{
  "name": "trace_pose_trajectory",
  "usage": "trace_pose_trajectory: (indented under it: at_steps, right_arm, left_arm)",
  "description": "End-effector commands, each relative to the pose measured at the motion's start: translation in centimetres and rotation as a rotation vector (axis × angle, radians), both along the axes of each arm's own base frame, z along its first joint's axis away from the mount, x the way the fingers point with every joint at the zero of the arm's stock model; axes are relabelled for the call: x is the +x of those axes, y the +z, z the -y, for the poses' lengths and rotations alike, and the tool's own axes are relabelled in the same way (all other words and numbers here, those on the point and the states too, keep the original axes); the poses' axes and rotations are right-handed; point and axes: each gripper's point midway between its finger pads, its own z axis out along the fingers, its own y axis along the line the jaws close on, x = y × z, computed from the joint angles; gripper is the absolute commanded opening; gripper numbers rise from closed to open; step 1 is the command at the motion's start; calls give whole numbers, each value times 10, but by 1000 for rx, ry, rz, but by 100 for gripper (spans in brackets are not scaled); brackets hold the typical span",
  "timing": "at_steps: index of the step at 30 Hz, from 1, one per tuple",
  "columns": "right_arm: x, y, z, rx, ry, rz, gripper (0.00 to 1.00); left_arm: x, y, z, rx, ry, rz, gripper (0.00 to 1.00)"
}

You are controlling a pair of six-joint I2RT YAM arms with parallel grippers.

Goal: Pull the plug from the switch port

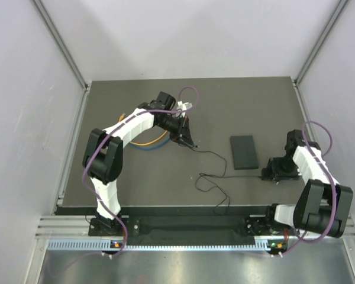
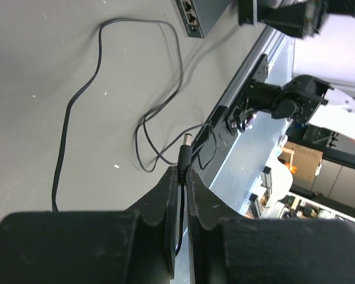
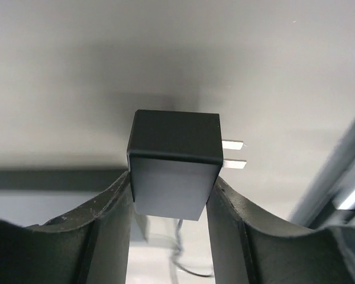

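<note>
The left gripper (image 2: 182,174) is pinching the plug (image 2: 185,148), with its jaws almost closed on it. The plug is sitting out of the switch port (image 2: 191,7), well apart from the switch box (image 1: 244,151). The box is lying flat on the right half of the desk (image 1: 165,177), midway between the far and near edges. Just beside the box, toward the right edge, the right gripper (image 3: 168,177) is squeezing a small black adapter (image 3: 174,139) between part-open jaws. A thin black wire (image 2: 77,97) is looping toward the near edge.
</note>
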Motion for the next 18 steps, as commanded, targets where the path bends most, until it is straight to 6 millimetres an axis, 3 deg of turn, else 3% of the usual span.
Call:
trace_pose_trajectory:
  at_steps: [1,4,7,8,9,10,11,13,14,15,16,17,18]
  right_arm:
    - [-3,31,5,-57,182,53,0]
    - [4,51,-5,-60,351,111,0]
    - [26,80,-25,-80,560,204,0]
    - [42,101,-33,-103,622,268,0]
    - [48,111,-56,-117,744,299,0]
    - [55,116,-66,-127,833,306,0]
    - [72,139,-81,-143,896,387,0]
    - [88,151,-119,-122,1083,461,0]
    - [106,176,-134,-138,1135,557,0]
    - [110,175,-156,-110,1232,569,0]
    - [117,183,-168,-104,1267,604,0]
    - [128,198,-191,-70,1321,681,0]
    - [131,210,-201,-55,1343,740,0]
  left_arm:
    - [18,45,6,-65,43,144,0]
    - [33,76,6,-72,101,244,0]
    - [49,111,5,-80,166,366,0]
    - [56,125,4,-85,187,409,0]
    - [57,133,2,-78,201,431,0]
    - [64,139,-1,-60,231,461,0]
    - [69,153,-2,-61,249,500,0]
    - [79,157,-13,12,310,538,0]
    - [86,171,-18,25,342,575,0]
    - [91,174,-23,56,369,591,0]
    - [94,175,-32,86,397,587,0]
    - [101,190,-37,87,429,612,0]
    - [104,198,-43,94,450,624,0]
